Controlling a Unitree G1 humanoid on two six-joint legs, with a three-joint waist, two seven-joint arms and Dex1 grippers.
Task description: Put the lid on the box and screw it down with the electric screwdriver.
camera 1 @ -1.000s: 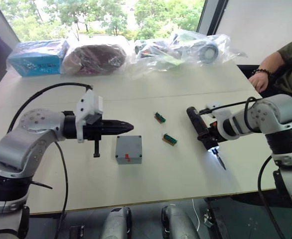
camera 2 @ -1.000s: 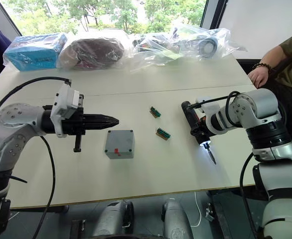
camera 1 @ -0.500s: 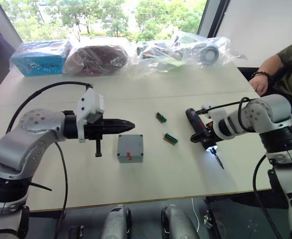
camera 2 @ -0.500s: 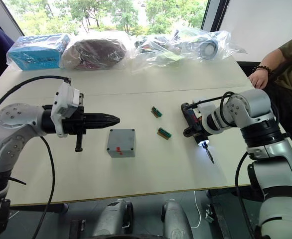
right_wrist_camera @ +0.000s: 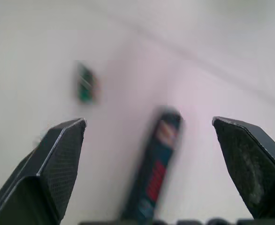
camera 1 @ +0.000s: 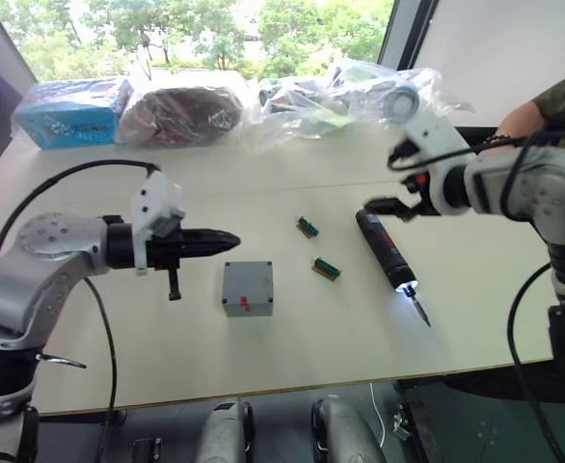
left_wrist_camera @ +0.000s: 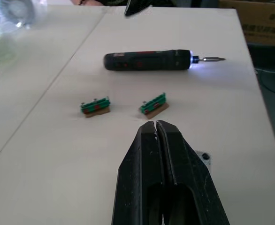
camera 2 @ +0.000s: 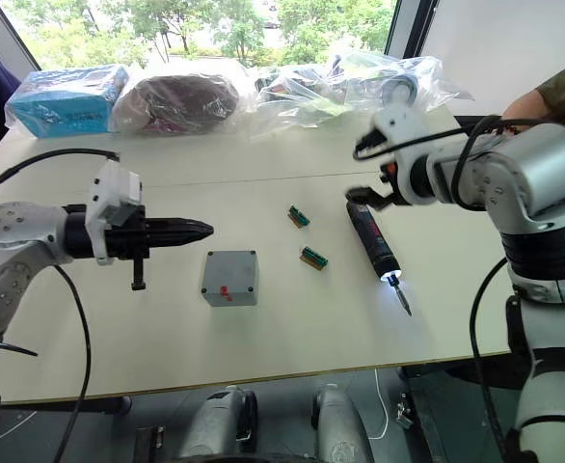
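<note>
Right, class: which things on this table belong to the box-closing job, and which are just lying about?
Job: box with lid on top; electric screwdriver.
Lying about: two green-gold pieces; blue packet; clear bagged items.

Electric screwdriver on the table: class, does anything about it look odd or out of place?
Yes. The electric screwdriver lies flat on the table, not in either gripper, yet a light glows at its bit end. The right gripper is open above its rear end. Nothing looks spilled or broken.
</note>
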